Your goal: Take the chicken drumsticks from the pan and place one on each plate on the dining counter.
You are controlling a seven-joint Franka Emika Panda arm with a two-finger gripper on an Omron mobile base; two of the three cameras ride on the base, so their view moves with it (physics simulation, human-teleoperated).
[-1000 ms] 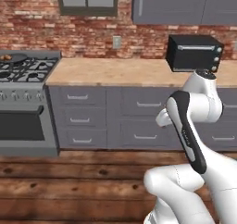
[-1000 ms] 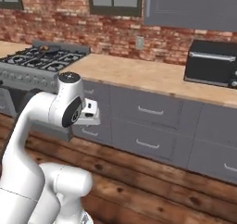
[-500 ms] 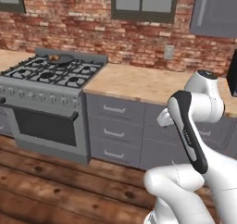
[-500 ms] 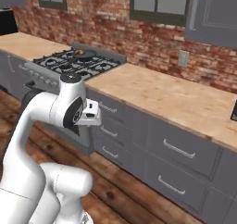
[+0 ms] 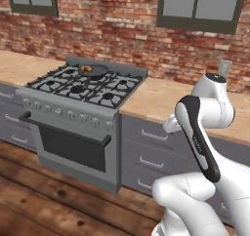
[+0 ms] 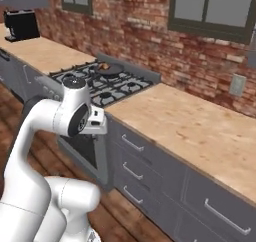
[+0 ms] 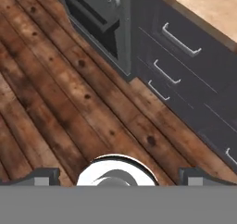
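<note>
Stove (image 5: 80, 91), grey, gas, dark grates, row of knobs along the front edge, oven door with bar handle below. It sits between two stretches of wood-topped bench (image 5: 156, 98) over grey drawers.

The pan (image 5: 93, 70): round, dark, shallow, on the back burner of the stove, close to the raised back panel. In the right base view it lies at the far side of the grates (image 6: 111, 69). Handle direction too small to tell.

The chicken drumsticks (image 5: 85, 68): a small orange-brown patch at the pan's left edge in the left base view, also just seen at the pan's left in the right base view (image 6: 104, 65). Cannot tell whether it is one piece or two, the patch is too small.

Gripper (image 7: 115, 177): pointing down at the plank floor (image 7: 55, 102) in front of the cabinets; the two dark tips stand far apart at the bottom corners of the hand view, jaws wide, nothing between them. Well away from the stove top and the pan.

Red brick wall (image 5: 122, 30) behind, two dark-framed windows. A wall outlet (image 6: 236, 85) on the brick above the right-hand bench. Black coffee machine (image 6: 21, 25) on the far left bench in the right base view.

No writing, brand or label can be read anywhere; knob markings blurred.
</note>
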